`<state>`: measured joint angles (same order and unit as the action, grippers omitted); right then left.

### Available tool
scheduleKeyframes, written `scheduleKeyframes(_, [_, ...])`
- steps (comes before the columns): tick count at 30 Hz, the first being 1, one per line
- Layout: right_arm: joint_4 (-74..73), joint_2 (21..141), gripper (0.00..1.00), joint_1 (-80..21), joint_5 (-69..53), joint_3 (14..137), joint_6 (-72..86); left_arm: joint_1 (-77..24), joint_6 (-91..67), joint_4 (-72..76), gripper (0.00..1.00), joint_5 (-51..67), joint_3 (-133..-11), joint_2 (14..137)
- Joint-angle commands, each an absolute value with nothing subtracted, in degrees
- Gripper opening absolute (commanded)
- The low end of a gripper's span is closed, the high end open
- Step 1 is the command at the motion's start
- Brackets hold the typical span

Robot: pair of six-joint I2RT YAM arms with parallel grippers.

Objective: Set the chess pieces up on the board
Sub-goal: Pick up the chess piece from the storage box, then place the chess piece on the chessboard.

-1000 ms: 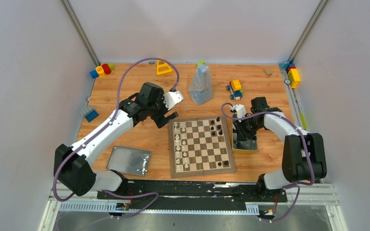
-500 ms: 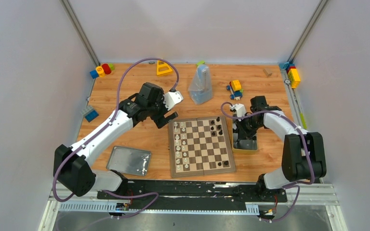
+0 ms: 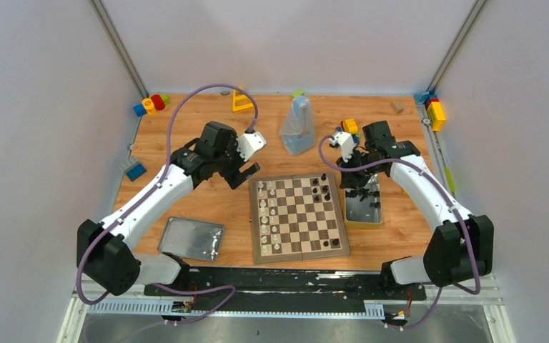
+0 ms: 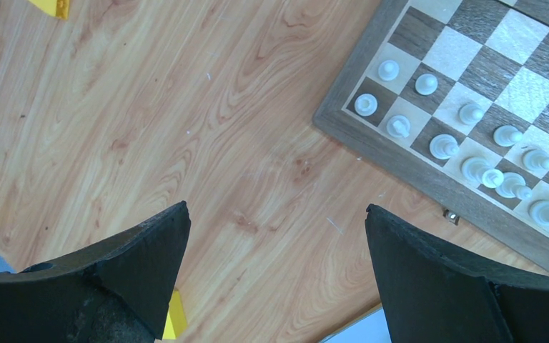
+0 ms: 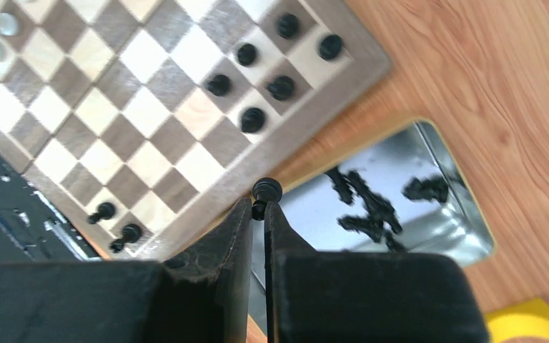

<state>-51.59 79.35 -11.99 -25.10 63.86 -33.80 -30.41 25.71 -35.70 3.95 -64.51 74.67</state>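
Wooden table (image 3: 211, 196) with the board (image 3: 304, 214), tin (image 3: 364, 213), lid (image 3: 191, 238), clear bag (image 3: 297, 128), toy blocks (image 3: 150, 104).

I see a silver lid (image 3: 191, 238) lying flat at front left, an open tin (image 3: 364, 213) on the right, a clear bag (image 3: 297, 128) standing further back, and toy blocks (image 3: 151, 104) in the far-left corner.

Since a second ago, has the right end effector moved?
Yes. The right end effector has lifted up, clear of the tin's floor, shut on a black chess piece.
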Motion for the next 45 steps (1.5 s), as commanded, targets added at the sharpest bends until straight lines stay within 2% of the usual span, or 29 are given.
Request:
scheduleKeyframes(1, [-53.1, 79.5, 0.00, -17.9, -29.1, 66.6, -31.3, -28.0, 23.0, -33.7, 1.00, 4.0, -65.3, 72.7])
scheduleKeyframes(10, [-50.4, 81.8, 0.00, -30.2, -28.5, 61.5, -30.7, -22.1, 20.4, -33.3, 1.00, 5.2, -65.6, 71.5])
scheduleKeyframes(16, [-49.0, 80.3, 0.00, -34.8, -26.1, 55.8, -30.6, -20.7, 20.2, -33.2, 1.00, 5.6, -65.5, 70.8])
scheduleKeyframes(25, [-47.0, 79.0, 0.00, -36.6, -25.1, 50.9, -30.1, -20.4, 20.3, -33.3, 1.00, 6.1, -65.4, 71.0])
scheduleKeyframes(45, [-47.8, 77.9, 0.00, -38.5, -22.9, 49.7, -31.0, -20.4, 20.6, -33.5, 1.00, 6.4, -65.4, 71.3])
